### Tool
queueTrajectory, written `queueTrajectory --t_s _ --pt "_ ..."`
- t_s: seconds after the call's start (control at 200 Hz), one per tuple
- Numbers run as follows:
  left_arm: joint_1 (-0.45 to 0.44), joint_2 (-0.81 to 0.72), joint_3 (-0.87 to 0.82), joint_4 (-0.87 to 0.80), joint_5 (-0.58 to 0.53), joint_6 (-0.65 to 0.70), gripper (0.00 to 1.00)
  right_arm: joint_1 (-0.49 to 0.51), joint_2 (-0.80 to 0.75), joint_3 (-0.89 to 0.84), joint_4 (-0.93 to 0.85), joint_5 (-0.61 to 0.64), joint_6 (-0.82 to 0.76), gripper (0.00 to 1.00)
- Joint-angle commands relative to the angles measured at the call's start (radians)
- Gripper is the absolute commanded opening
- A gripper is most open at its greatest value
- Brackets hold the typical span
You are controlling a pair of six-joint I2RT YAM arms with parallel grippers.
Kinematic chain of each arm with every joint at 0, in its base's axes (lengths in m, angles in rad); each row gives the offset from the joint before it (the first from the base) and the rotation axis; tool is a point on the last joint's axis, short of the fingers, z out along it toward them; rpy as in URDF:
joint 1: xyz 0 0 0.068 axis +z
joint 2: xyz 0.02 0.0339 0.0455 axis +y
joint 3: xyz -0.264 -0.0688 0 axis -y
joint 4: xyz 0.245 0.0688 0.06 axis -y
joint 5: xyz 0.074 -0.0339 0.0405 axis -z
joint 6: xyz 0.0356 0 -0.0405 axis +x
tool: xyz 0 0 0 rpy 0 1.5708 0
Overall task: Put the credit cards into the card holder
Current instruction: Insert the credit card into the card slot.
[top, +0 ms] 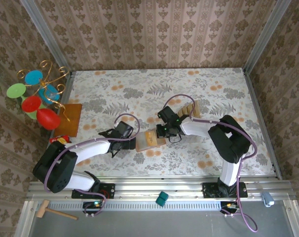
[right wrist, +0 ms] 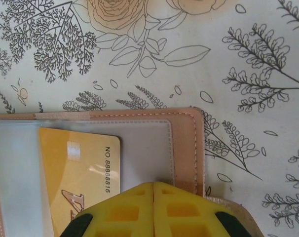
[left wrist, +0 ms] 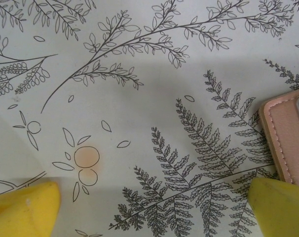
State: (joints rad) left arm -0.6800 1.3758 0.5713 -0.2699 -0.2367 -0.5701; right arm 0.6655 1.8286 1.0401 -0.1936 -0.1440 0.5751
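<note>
The card holder (top: 150, 140) lies open and flat on the patterned table, between the two arms. In the right wrist view its tan inner face (right wrist: 186, 143) carries a clear pocket with a gold credit card (right wrist: 80, 168) lying in it. My right gripper (right wrist: 153, 190) hangs over the pocket's near edge, its yellow fingers pressed together; nothing shows between them. Several more credit cards (top: 185, 109) sit in a row behind the right gripper (top: 160, 133). My left gripper (left wrist: 152, 207) is wide open above bare table, with the holder's corner (left wrist: 287, 133) beside its right fingertip (left wrist: 278, 205).
An orange-brown board (top: 70, 118) with a gold wire stand (top: 43, 94) of coloured discs stands at the table's left edge. A small teal block (top: 162, 198) and a wooden mallet (top: 53, 211) lie off the table near the arm bases. Patterned walls enclose the table.
</note>
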Motion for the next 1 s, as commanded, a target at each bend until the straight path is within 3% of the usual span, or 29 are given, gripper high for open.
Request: queueTrajectory --t_s 0.0,0.995 --pt "-0.007 0.031 0.005 -0.009 -0.003 -0.009 0.99 0.004 0.03 0.036 -0.038 0.021 -0.015 0.09" --pt "-0.015 0.049 0.015 0.011 0.004 -0.007 0.99 0.054 0.052 0.077 -0.033 -0.02 -0.006 0.02"
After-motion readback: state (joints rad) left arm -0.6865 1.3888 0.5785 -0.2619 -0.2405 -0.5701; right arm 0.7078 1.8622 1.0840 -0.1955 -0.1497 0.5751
